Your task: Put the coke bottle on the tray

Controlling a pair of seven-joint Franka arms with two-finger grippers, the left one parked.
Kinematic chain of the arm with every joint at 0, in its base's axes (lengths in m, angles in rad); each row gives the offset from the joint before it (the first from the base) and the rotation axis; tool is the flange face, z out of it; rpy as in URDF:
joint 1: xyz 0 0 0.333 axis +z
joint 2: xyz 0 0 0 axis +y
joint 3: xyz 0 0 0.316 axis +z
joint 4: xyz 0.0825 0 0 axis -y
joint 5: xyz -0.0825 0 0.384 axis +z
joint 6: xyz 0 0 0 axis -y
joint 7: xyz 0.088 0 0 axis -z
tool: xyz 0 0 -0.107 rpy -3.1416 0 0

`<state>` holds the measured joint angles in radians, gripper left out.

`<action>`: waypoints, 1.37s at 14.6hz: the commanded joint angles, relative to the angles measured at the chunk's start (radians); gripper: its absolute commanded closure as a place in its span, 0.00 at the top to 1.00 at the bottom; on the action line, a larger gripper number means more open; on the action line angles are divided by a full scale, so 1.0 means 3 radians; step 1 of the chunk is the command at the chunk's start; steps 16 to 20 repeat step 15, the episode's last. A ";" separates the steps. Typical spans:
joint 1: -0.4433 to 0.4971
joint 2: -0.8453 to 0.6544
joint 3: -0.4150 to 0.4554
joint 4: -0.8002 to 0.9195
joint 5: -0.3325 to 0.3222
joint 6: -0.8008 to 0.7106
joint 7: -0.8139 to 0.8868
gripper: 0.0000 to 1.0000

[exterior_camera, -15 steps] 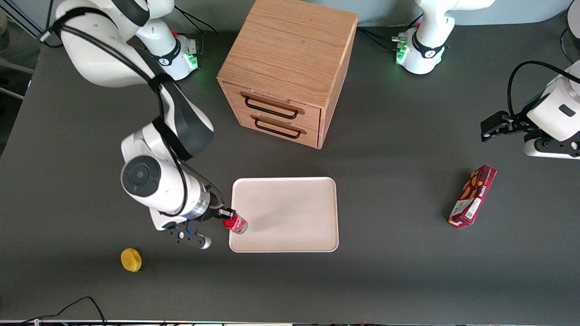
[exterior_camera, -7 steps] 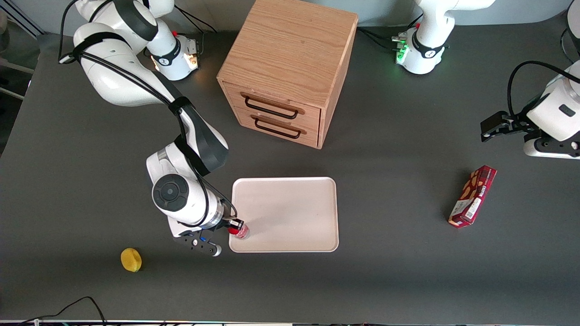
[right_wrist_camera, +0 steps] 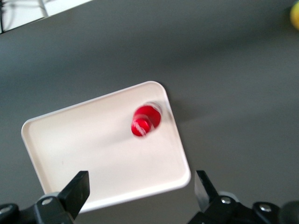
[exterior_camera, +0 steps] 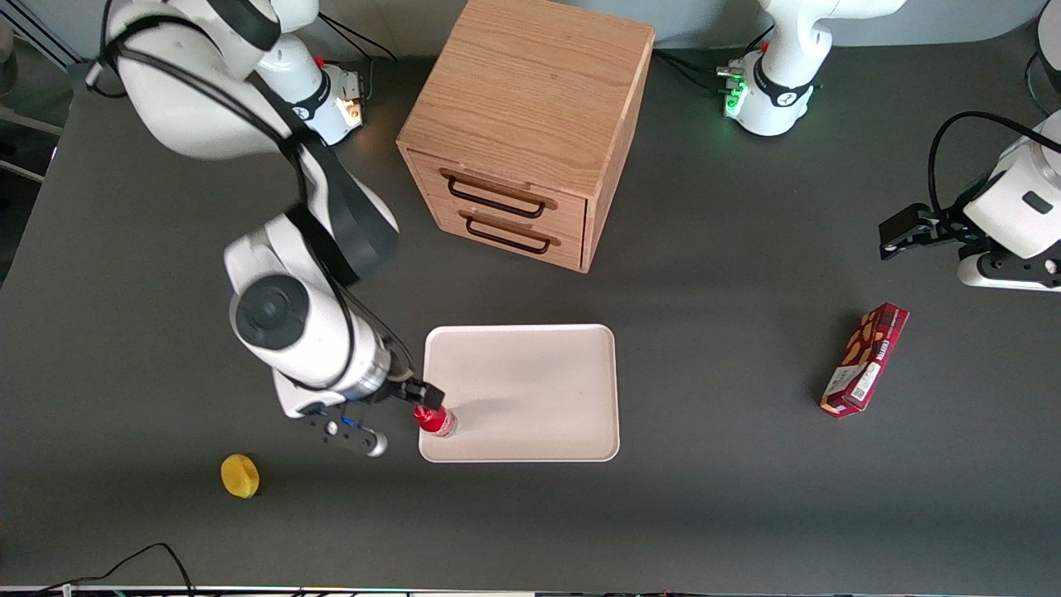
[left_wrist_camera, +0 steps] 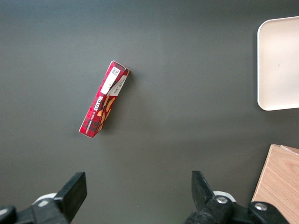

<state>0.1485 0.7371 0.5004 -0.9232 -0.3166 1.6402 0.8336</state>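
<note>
The coke bottle point(exterior_camera: 434, 420), with its red cap up, stands upright on the pale tray point(exterior_camera: 530, 390), in the tray's corner nearest the front camera at the working arm's end. My right gripper point(exterior_camera: 417, 391) is open and empty, raised above the bottle and a little off it toward the working arm's end. In the right wrist view I look straight down on the bottle's red cap point(right_wrist_camera: 145, 120) on the tray point(right_wrist_camera: 84, 149), with the gripper point(right_wrist_camera: 142, 186) spread wide and nothing between its fingers point(right_wrist_camera: 77, 189). The tray's edge also shows in the left wrist view point(left_wrist_camera: 280, 60).
A wooden drawer cabinet point(exterior_camera: 530, 124) stands farther from the front camera than the tray. A dark red snack box point(exterior_camera: 864, 358) lies toward the parked arm's end. A small yellow object point(exterior_camera: 239, 476) lies toward the working arm's end, nearer the camera.
The gripper came down with the bottle onto the tray's corner, let it go and rose. The bottle now stands free on the tray.
</note>
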 commanded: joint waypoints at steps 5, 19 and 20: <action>-0.0449 -0.2188 -0.0719 -0.1347 0.0971 -0.0917 -0.1451 1.00; -0.0449 -0.3332 -0.1371 -0.3029 0.1178 -0.0333 -0.2252 1.00; -0.0449 -0.3332 -0.1371 -0.3029 0.1178 -0.0333 -0.2252 1.00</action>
